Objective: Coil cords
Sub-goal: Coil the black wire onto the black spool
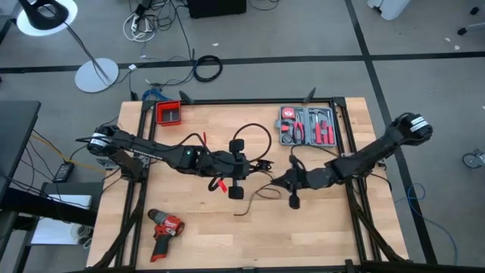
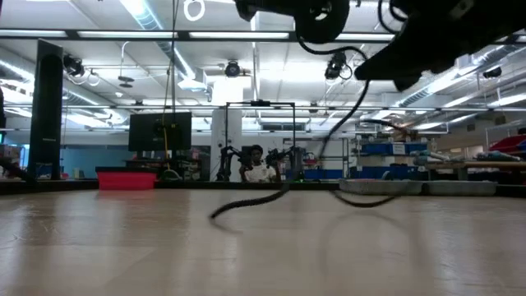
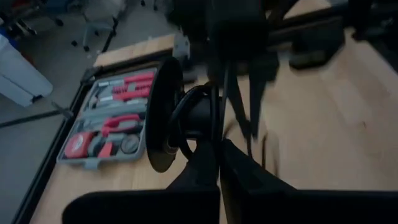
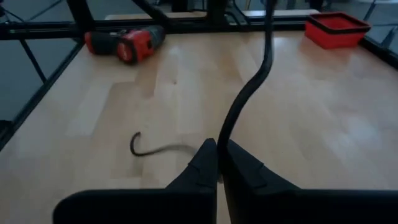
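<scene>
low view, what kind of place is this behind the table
Likely a big robotics lab or workshop: long ceiling strip lights, blue storage bins on shelving, and a person seated among equipment beyond the wooden table.

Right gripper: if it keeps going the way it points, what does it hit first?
Likely nothing soon: the right gripper, shut on the cord, faces bare table. Farther along lies the red drill; depth is uncertain.

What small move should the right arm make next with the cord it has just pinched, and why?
Probably carry the pinched length toward the left tool, laying another loop. The right tool is shut on the cord, whose loose end trails on the table, while the left tool holds the part already gathered.
</scene>
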Motion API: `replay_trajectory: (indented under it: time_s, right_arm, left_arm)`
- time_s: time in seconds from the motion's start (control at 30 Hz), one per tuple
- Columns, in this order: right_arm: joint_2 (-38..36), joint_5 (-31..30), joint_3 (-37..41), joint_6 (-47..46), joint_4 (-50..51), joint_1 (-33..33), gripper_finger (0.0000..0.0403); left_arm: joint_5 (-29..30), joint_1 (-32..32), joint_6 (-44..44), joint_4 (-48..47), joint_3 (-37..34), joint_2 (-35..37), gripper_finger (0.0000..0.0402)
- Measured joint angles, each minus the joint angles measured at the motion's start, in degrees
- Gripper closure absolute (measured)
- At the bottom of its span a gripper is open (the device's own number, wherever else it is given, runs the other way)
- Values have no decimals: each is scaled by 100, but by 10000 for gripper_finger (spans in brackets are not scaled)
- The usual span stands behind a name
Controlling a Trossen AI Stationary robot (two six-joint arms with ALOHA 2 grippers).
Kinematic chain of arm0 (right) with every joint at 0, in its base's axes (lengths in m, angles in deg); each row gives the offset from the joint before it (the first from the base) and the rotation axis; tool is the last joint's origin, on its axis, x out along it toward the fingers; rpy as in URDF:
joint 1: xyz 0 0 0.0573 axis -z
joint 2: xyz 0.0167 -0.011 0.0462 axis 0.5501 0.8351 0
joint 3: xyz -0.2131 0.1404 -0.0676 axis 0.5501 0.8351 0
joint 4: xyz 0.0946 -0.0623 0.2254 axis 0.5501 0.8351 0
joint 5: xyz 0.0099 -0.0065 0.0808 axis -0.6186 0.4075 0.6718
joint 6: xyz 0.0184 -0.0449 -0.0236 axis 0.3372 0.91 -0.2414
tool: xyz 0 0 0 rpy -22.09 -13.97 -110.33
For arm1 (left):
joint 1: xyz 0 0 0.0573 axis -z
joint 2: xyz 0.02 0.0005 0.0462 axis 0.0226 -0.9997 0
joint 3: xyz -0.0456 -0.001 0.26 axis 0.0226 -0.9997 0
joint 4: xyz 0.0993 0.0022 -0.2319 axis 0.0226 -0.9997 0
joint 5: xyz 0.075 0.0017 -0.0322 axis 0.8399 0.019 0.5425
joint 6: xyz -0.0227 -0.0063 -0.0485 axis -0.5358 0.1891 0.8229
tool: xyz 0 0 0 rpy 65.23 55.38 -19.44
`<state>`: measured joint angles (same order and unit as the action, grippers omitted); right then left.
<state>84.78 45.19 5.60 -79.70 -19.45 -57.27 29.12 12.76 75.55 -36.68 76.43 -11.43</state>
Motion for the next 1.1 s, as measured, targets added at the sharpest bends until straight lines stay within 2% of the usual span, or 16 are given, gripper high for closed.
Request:
replay_trajectory:
  time_s: [0.23, 0.43, 0.63, 0.87, 0.97, 1.1]
  right_arm:
    - [-1181, -43, 0, 61, 1083, -118, 397]
    - [-1634, 105, 0, 148, 1328, -127, 397]
    - [-1775, 687, -27, 278, 1407, -176, 398]
    - [-1758, 621, -862, 1214, 2376, -271, 398]
    - [-1758, 619, -1266, 1348, 2815, -196, 398]
    - [-1623, 814, -1573, 1460, 2861, -79, 398]
  left_arm:
    - [-17, 22, 129, -239, 0, 0, 401]
    - [-20, 22, 147, -245, 2, 0, 401]
    - [-49, 2, 249, -524, 7, 0, 401]
    - [-403, -19, 459, -530, 7, 0, 401]
    - [-413, -22, 565, -498, 7, 0, 401]
    - [-411, 28, 528, -232, 5, 0, 401]
